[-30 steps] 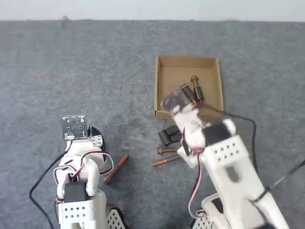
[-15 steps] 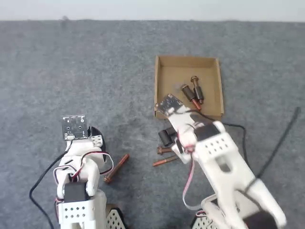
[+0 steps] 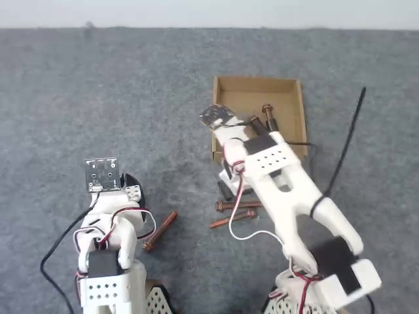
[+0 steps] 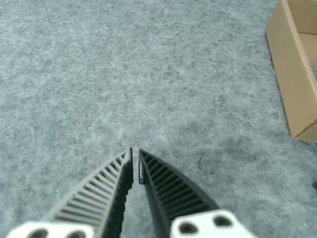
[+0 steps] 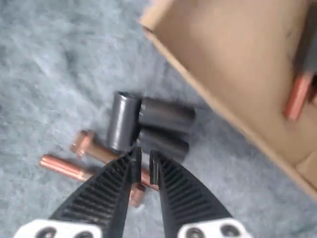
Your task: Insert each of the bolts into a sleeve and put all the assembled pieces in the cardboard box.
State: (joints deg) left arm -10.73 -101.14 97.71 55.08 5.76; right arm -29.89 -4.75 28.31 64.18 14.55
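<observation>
Right wrist view: sleeves (image 5: 166, 116) against bolts (image 5: 62, 167)

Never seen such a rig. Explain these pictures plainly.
These are two small robot arms at a grey carpeted table. One picture looks down from above; the other two come from cameras on each arm's wrist. The left gripper and right gripper are both shut, holding nothing. Three black sleeves and two copper bolts lie beside the cardboard box; a third bolt lies near the left arm. Assembled pieces sit inside the box.
</observation>
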